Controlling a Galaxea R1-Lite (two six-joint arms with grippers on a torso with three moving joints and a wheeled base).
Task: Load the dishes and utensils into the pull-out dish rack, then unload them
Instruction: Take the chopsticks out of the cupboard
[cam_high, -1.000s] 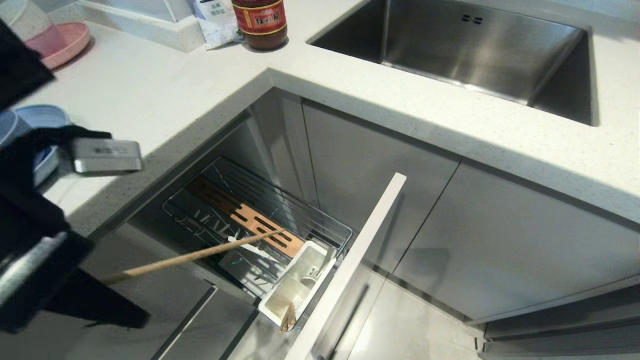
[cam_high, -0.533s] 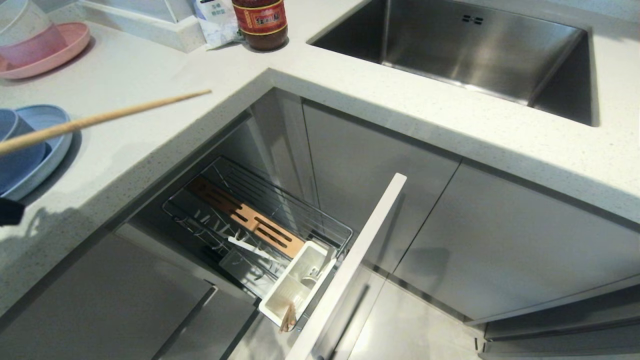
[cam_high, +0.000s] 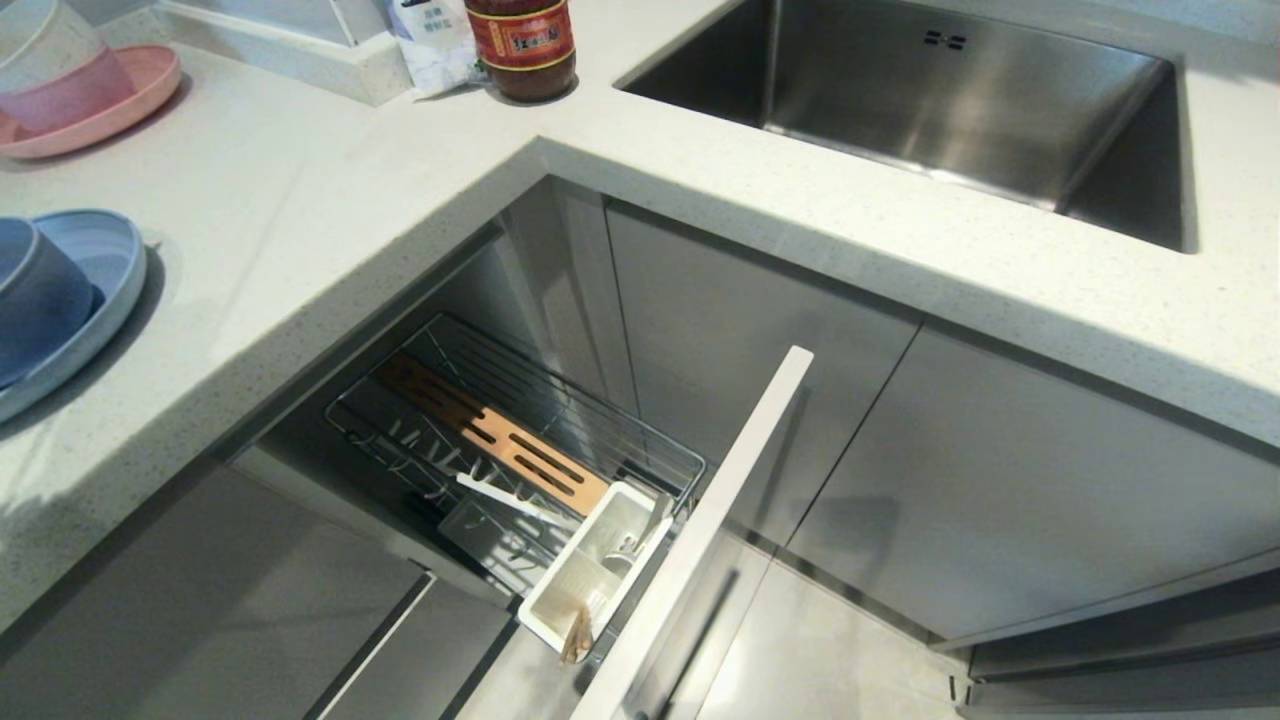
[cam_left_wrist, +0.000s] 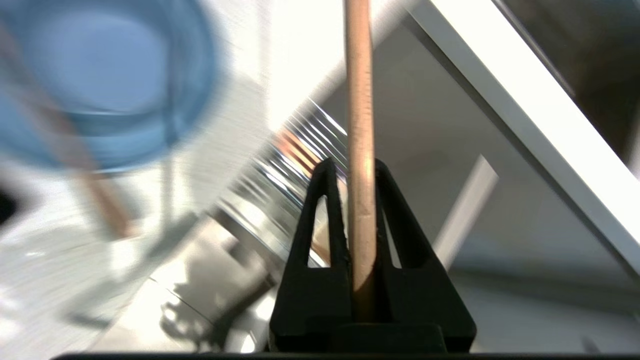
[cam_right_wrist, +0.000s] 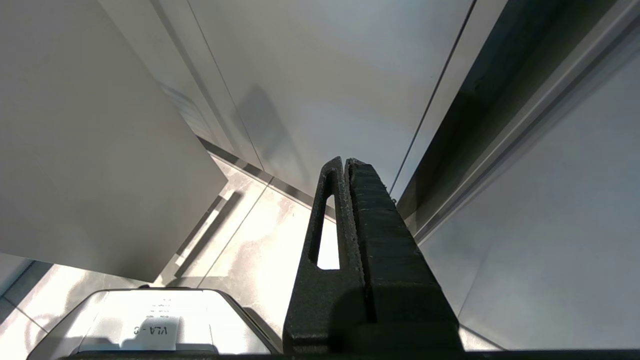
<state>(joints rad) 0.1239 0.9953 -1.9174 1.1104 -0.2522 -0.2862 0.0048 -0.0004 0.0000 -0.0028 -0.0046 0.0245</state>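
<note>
- A second ago the left arm hung beside the pull-out dish rack (cam_high: 520, 470) with a chopstick over it; half a second ago the stick crossed the counter's left edge. Now neither shows in the head view — an unloading carry, I judge.
- The left gripper (cam_left_wrist: 361, 172) is clamped on that chopstick (cam_left_wrist: 360, 125), its long axis running straight out between the fingers, tip leading.
- Ahead of it, blurred, sits the light-blue bowl (cam_high: 35, 300) in the plate (cam_high: 105, 265) at the counter's left edge.
- Another chopstick (cam_high: 577, 632) stands in the white utensil box (cam_high: 560, 590).
- The right gripper (cam_right_wrist: 345, 165) is pressed together, holding nothing, down by the cabinet fronts.
</note>
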